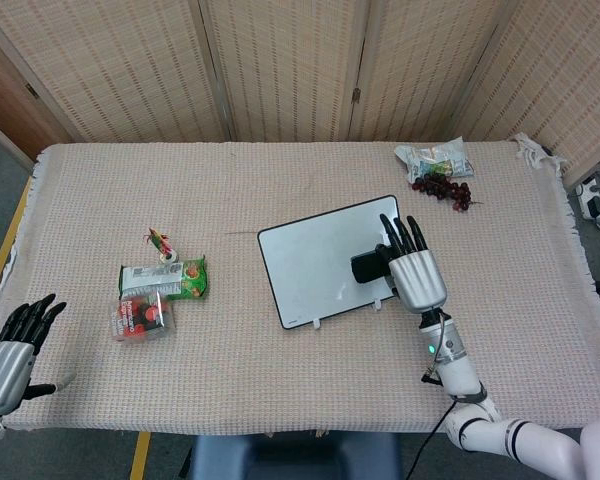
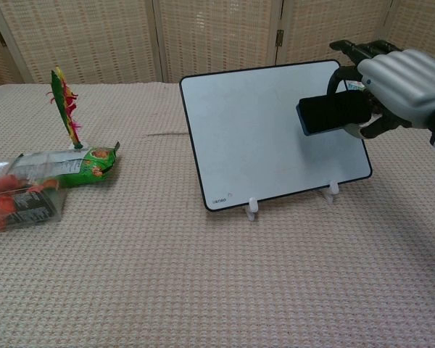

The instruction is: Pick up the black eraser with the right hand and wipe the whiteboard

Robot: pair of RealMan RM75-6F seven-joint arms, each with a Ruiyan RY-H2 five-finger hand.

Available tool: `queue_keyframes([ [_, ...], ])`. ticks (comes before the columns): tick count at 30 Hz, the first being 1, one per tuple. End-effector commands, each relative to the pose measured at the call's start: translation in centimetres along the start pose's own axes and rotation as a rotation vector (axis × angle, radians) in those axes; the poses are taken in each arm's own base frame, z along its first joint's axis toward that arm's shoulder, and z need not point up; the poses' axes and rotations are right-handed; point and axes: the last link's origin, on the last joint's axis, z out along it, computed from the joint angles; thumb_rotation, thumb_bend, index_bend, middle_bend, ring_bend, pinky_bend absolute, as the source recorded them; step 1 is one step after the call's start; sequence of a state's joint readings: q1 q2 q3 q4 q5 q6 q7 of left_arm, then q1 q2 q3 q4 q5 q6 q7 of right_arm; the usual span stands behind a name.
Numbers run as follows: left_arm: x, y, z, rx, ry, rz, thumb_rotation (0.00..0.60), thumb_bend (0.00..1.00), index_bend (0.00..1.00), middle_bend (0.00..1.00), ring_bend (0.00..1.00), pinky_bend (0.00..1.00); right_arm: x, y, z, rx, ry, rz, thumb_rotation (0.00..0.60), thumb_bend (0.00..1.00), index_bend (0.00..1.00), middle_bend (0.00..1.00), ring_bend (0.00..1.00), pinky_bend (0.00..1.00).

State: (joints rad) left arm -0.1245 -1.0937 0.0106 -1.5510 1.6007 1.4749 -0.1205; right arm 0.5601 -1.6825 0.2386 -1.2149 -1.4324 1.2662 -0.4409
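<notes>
You've got the black eraser gripped in your right hand, raised off the surface in front of the whiteboard's upper right. Pickup done; next, press it flat and sweep across. Left hand idles empty, fingers apart.

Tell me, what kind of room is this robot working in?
Probably an indoor test or demo space, not a home. A table under woven cloth stands before folding wicker screens, and odd props are scattered on it: a small whiteboard, snack packets, grapes.
</notes>
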Motion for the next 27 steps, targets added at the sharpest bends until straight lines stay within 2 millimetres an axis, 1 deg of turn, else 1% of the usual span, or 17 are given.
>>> queue_keyframes([
  [1, 0.0, 0.0, 0.0, -0.002, -0.005, -0.002, 0.6, 0.17, 0.0, 0.0, 0.0, 0.0, -0.3, -0.5, 1.0, -0.003, 0.006, -0.011, 0.6, 0.35, 0.49, 0.0, 0.06, 0.0],
  [8, -0.1, -0.1, 0.2, -0.003, -0.016, -0.012, 0.6, 0.17, 0.0, 0.0, 0.0, 0.0, -0.9, -1.3, 2.4, 0.001, 0.01, -0.008, 0.6, 0.35, 0.48, 0.0, 0.06, 0.0],
  [12, -0.1, -0.2, 0.2, -0.005, -0.02, -0.014, 0.6, 0.17, 0.0, 0.0, 0.0, 0.0, -1.1, -1.5, 2.6, 0.003, 0.01, -0.01, 0.6, 0.35, 0.43, 0.0, 0.05, 0.0],
  [16, 0.0, -0.2, 0.2, -0.008, -0.025, -0.022, 0.6, 0.17, 0.0, 0.0, 0.0, 0.0, -1.3, -2.0, 3.4, 0.001, 0.005, 0.002, 0.6, 0.35, 0.39, 0.0, 0.03, 0.0],
  [19, 0.0, -0.3, 0.2, -0.009, -0.026, -0.024, 0.6, 0.17, 0.0, 0.0, 0.0, 0.0, -1.2, -2.2, 3.4, 0.006, 0.017, 0.0, 0.6, 0.35, 0.31, 0.0, 0.02, 0.0],
  [22, 0.0, -0.3, 0.3, -0.008, -0.028, -0.024, 0.6, 0.17, 0.0, 0.0, 0.0, 0.0, -1.3, -2.1, 3.3, 0.006, 0.012, -0.009, 0.6, 0.35, 0.17, 0.0, 0.0, 0.0],
  [25, -0.1, -0.3, 0.3, -0.008, -0.026, -0.024, 0.6, 0.17, 0.0, 0.0, 0.0, 0.0, -1.1, -2.0, 3.1, 0.006, 0.007, -0.008, 0.6, 0.35, 0.07, 0.0, 0.0, 0.0],
  [27, -0.1, -0.3, 0.3, -0.009, -0.026, -0.022, 0.6, 0.17, 0.0, 0.0, 0.0, 0.0, -1.0, -1.9, 3.0, 0.008, 0.005, -0.002, 0.6, 0.35, 0.05, 0.0, 0.0, 0.0],
])
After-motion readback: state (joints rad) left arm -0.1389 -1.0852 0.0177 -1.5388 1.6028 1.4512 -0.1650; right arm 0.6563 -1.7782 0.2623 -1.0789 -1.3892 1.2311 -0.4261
